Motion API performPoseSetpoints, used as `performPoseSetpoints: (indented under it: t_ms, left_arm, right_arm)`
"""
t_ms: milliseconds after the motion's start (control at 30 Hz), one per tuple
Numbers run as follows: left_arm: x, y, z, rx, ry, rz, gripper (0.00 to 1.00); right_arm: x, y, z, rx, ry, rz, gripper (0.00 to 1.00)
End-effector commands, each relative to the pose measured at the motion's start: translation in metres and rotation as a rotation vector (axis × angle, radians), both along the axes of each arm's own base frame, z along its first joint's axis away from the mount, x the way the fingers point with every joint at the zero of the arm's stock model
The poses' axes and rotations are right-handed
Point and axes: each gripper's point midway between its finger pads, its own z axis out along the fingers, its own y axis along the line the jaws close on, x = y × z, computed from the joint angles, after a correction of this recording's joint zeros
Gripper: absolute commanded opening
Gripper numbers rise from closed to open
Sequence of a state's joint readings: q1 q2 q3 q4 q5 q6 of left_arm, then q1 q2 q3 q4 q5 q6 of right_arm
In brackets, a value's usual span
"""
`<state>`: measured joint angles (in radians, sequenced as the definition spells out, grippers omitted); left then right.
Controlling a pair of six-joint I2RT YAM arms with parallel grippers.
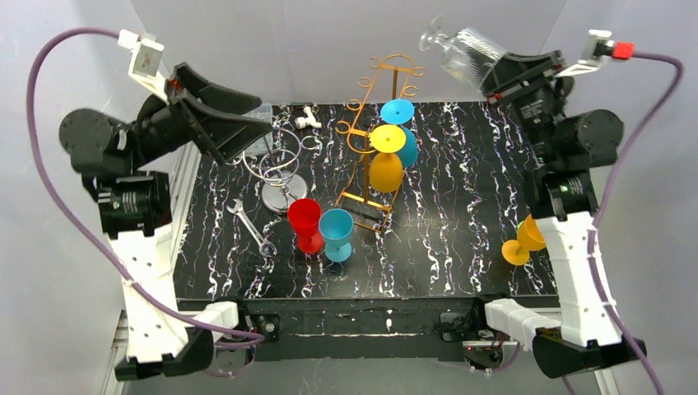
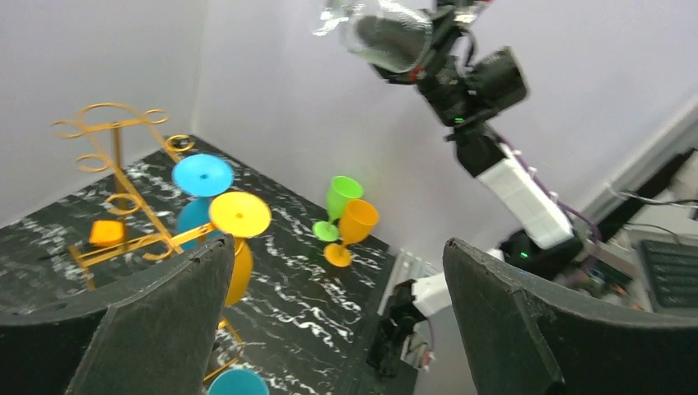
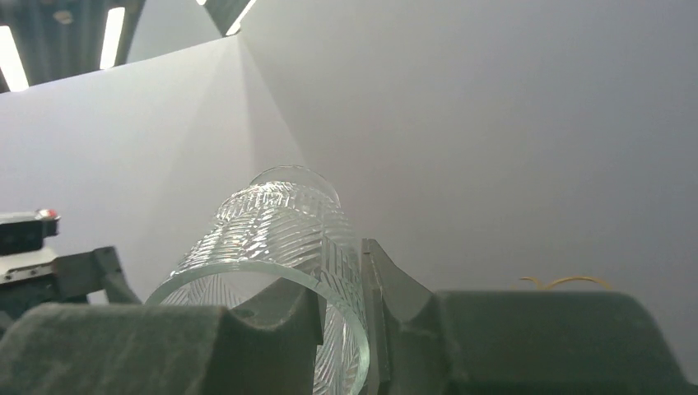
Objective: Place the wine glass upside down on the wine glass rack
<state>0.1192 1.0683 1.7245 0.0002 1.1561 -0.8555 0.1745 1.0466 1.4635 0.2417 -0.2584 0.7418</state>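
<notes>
The clear ribbed wine glass point(image 1: 461, 51) hangs in the air at the back right, tilted with its foot toward the left. My right gripper point(image 1: 487, 76) is shut on its bowl wall, one finger inside the rim and one outside point(image 3: 362, 288). The same wine glass point(image 3: 280, 239) fills the right wrist view and shows high up point(image 2: 387, 37) in the left wrist view. The gold wire wine glass rack point(image 1: 394, 82) stands mid-table, left of and below the glass, and appears as the rack point(image 2: 118, 164). My left gripper point(image 1: 259, 123) is open and empty point(image 2: 337, 255) over the table's left side.
A blue glass point(image 1: 397, 111) and a yellow glass point(image 1: 387, 138) hang upside down on the rack. Red point(image 1: 304, 218) and teal point(image 1: 336, 226) glasses stand in front of it. An orange glass point(image 1: 527, 239) and a green glass point(image 2: 342, 197) stand at the right edge. A silver wire stand point(image 1: 284, 169) and wrench point(image 1: 251, 226) sit left.
</notes>
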Motion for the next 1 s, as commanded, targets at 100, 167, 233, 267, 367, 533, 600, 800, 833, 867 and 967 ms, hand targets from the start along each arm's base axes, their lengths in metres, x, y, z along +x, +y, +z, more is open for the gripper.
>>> performPoseSetpoints:
  t_ms: [100,167,233,267,367,533,600,800,833,867,967]
  left_arm:
    - [0.037,-0.042,0.006,0.041,0.046,-0.180,0.98]
    - [0.042,-0.044,0.001,0.067,0.021,-0.165,0.98]
    - [0.041,-0.042,-0.001,0.089,0.006,-0.145,0.98]
    - [0.041,-0.041,-0.002,0.103,-0.008,-0.122,0.98]
    - [0.041,-0.033,-0.004,0.159,-0.101,-0.033,0.98]
    - [0.041,-0.020,-0.023,0.224,-0.123,0.082,0.93]
    - [0.042,-0.017,-0.031,0.232,-0.120,0.108,0.97]
    - [0.059,-0.011,-0.034,0.244,-0.096,0.173,0.98]
    - [0.060,-0.012,-0.033,0.244,-0.097,0.168,0.98]
    - [0.061,-0.013,-0.032,0.244,-0.098,0.164,0.98]
    - [0.071,-0.012,-0.036,0.244,-0.092,0.184,0.92]
  right_arm:
    - [-0.021,0.129,0.021,-0.079,-0.118,0.212,0.01]
    - [-0.024,0.145,0.025,-0.080,-0.139,0.217,0.01]
    - [-0.023,0.152,0.029,-0.089,-0.149,0.222,0.01]
    - [-0.022,0.155,0.030,-0.100,-0.153,0.226,0.01]
    - [-0.021,0.163,0.028,-0.113,-0.160,0.239,0.01]
    - [-0.026,0.173,0.022,-0.141,-0.171,0.246,0.01]
    - [-0.029,0.176,0.020,-0.149,-0.176,0.251,0.01]
    - [-0.036,0.195,0.015,-0.167,-0.174,0.288,0.01]
    - [-0.039,0.198,0.015,-0.169,-0.175,0.293,0.01]
    - [-0.041,0.201,0.014,-0.173,-0.173,0.296,0.01]
    - [-0.045,0.207,0.012,-0.179,-0.174,0.296,0.01]
